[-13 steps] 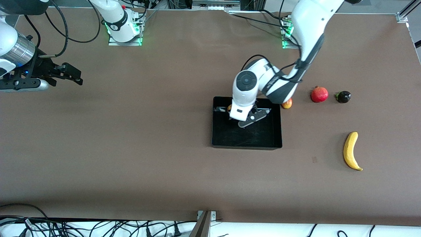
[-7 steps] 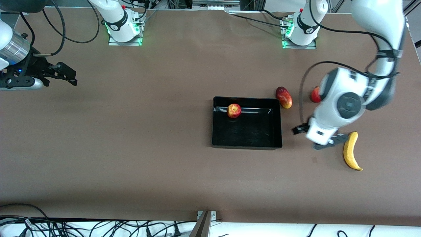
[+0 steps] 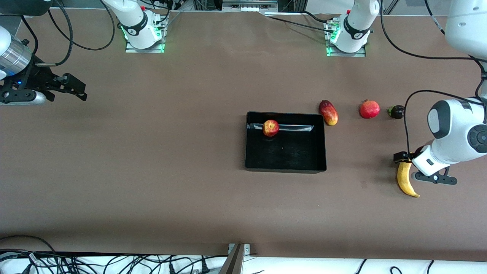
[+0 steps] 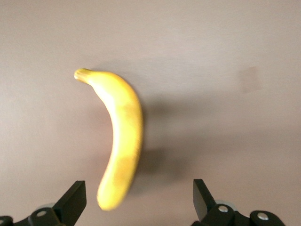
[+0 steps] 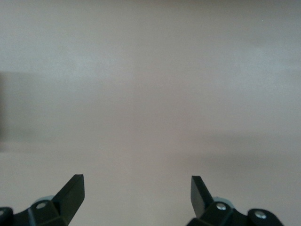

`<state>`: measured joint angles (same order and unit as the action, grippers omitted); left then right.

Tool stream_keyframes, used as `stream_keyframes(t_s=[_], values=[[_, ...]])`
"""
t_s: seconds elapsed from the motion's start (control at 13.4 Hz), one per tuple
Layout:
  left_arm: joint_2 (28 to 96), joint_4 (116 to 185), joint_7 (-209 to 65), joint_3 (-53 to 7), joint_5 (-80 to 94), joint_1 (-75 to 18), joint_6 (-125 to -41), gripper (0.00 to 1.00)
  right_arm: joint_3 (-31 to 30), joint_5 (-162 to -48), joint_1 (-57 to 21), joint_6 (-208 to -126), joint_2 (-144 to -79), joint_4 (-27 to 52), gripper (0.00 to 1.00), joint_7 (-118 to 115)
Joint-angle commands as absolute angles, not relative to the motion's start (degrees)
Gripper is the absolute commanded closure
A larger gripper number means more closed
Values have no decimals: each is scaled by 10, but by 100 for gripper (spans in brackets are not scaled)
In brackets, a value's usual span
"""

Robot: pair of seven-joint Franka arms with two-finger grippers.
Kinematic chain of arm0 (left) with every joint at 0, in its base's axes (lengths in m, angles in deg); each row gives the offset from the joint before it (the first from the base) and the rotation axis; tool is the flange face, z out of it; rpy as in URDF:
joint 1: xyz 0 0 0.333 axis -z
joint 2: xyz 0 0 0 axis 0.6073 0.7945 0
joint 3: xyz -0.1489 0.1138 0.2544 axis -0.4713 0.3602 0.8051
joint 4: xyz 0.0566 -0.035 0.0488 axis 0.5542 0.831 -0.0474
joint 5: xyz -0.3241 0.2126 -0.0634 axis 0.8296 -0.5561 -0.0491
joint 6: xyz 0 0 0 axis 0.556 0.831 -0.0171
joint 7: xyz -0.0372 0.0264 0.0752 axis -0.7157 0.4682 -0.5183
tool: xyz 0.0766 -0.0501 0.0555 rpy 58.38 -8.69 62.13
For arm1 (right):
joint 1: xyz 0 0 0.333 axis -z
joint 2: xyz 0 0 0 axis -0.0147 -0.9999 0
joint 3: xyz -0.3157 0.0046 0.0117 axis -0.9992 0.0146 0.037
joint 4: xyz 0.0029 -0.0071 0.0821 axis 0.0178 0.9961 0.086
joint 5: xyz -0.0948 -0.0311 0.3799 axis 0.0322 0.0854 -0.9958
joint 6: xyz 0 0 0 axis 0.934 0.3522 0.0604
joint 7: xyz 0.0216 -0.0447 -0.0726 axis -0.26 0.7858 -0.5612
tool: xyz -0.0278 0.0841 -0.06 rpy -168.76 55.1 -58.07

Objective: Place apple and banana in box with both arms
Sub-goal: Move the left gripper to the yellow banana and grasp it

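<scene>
The banana is lying bare on the tabletop near the edge at the left arm's end, well apart from the box and nearer the front camera than the row of other fruit. Its long axis is running roughly toward and away from the front camera, with a slight bow.

You are looking at the left gripper hanging over the banana's blunt half, jaws spread to their widest and holding nothing. In the left wrist view the banana is lying lengthwise ahead of the fingers, one end sitting just inside the finger on one side, so the jaws are off centre. I judge the coming move is turning on shifting sideways until the fruit's middle is lying between the fingers, across its narrow width.

The apple is already resting inside the box, by the wall nearest the bases.

The right gripper is waiting over the tabletop's edge at the right arm's end, jaws wide and empty, far from the banana; the left arm is clearly the nearer one.

You are counting one banana, one apple, one box, and three stray fruits: a mango, a pomegranate and a small dark fruit.
</scene>
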<state>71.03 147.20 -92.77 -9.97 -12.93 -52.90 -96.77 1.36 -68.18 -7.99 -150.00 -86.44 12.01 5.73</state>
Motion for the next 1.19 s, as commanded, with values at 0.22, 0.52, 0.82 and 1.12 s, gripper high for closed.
stream_keyframes(t_s=[0.22,0.52,0.82,1.12], values=[[782,1469,-946,-106,-180,-553,-1084,1,21,-674,-68,-1500,-873,108,0,61],[782,1477,-932,-108,-180,-553,-1087,100,21,-678,-69,-1506,-873,108,0,61],[733,1479,-884,-141,-173,-551,-985,100,20,-679,-68,-1506,-874,107,0,61],[652,1468,-693,-206,-129,-502,-815,100,21,-679,-72,-1521,-873,108,0,61]])
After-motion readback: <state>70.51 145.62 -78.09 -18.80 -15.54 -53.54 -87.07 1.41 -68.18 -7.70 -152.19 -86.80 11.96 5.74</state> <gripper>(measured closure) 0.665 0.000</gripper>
